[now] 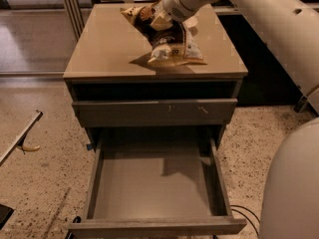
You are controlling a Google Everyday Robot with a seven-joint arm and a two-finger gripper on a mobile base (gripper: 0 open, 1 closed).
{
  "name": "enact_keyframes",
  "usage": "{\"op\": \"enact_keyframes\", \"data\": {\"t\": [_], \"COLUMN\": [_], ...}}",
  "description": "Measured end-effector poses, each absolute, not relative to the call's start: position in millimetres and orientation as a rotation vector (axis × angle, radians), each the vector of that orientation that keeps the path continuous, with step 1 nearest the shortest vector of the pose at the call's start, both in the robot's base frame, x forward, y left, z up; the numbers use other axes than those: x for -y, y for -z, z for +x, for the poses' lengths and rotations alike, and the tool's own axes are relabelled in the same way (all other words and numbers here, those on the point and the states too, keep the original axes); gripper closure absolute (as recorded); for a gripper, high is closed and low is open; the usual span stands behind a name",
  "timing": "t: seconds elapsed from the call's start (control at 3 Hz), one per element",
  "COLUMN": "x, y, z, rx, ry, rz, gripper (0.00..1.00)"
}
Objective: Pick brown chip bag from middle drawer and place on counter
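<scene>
Camera view, tool (161, 21) above counter (102, 51), drawer (155, 226) open

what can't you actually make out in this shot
Camera view:
- The gripper, at the top of the brown chip bag over the counter: fingers partly hidden by the bag.
- Bag's label text: too small.
- Whether the bag's lower end touches the counter: shadowed, unclear.
- Rear of the middle drawer: in shadow.
- Arm: cut off by top and right edges.

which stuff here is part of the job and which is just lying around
Job:
- chip bag, on the counter
- middle drawer, open
- pincer, at the bag's top

Just there:
- scratched upper drawer front
- floor
- bar at left
</scene>
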State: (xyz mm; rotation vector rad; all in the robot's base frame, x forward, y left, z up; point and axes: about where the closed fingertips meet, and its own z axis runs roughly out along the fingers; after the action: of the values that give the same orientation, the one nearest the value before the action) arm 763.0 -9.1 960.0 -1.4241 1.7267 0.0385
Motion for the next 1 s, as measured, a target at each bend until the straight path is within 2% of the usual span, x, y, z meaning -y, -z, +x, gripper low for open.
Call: {"op": "enact_keyframes", "data": {"t": [0.33, 0.67, 1.0], "x": [7.0, 1.9, -3.7], "y": [-939.1, -924.0, -913.5], "z": [775.3, 780.5, 783.1], "rx": [-1.696, -1.682, -1.686], "ry": [-0.069, -0.111, -0.156], "rz": [-1.468, -1.509, -1.532], "gripper": [1.0, 0.81, 0.58]}}
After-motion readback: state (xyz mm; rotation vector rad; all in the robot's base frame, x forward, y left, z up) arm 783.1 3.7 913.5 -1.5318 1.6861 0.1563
